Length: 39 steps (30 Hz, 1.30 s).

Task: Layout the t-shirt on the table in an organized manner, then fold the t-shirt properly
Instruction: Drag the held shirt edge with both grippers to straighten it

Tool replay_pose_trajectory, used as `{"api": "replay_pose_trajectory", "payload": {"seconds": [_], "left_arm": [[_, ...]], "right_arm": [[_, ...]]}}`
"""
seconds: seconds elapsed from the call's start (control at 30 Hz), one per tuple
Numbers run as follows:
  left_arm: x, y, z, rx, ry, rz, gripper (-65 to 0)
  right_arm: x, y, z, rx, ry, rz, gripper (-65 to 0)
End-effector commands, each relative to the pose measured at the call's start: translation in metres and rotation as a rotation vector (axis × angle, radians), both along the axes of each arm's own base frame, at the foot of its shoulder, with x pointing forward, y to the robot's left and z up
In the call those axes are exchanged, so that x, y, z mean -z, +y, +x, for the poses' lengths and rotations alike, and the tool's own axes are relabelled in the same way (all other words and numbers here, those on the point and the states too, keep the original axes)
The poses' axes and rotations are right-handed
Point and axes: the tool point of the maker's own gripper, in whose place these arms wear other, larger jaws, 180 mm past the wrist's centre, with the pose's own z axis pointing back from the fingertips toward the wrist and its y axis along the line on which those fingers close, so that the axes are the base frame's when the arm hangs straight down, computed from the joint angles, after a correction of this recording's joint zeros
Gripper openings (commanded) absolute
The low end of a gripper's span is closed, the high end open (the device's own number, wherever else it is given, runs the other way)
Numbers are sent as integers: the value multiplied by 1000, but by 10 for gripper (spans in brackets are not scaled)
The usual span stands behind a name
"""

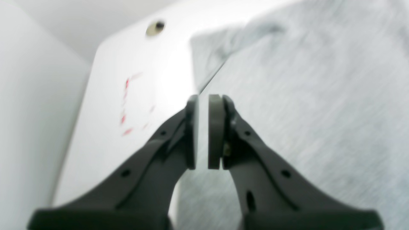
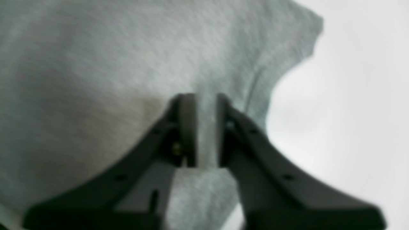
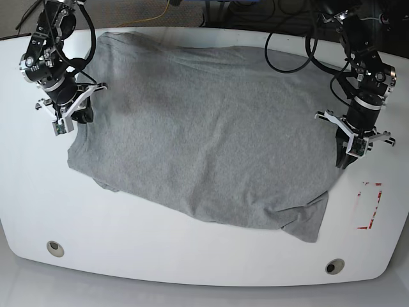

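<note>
t-shirt (image 3: pixel 204 134), held by neither end effector

t-shirt (image 3: pixel 204 128): heather-grey, short-sleeved, spread across most of the tabletop with a plain side up; no lettering shows.
t-shirt pose: lies mostly flat but skewed, one long edge running diagonally from the left side down to the lower right.
t-shirt state: shallow wrinkles cross the middle; the lower right corner is bunched and partly doubled over; a small fold shows at the lower left.
t-shirt edges: the right and left side edges lie on the surface in the wrist views.
table (image 3: pixel 160 249): glossy white, curved edges, two round holes near the front edge, red rectangular outline at the right, just beside the shirt's right edge.
</note>
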Motion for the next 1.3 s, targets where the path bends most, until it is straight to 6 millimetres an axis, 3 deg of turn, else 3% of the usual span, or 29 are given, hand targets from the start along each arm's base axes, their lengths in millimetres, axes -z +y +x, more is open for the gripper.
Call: {"api": "replay_pose_trajectory", "payload": {"seconds": [0.0,0.23,0.8,1.03,1.27], "left_arm": [[-14,-4,6,21,-65,-17,-620],[6,-7,7,40,-50,-73,-624],[30,-8,5,52,-48,-151,-624],[35,-8,2,50,-33,-151,-624],[47,-7,-2,47,-1,-164,-624]], "right_arm": [[-6,-2,4,-11,-28,-43,-650],[19,2,-7,-31,34,-119,-650],[88,13,-25,-24,158,6,-650],[105,2,-15,1,158,49,-650],[118,-9,14,28,141,102,-650]]}}
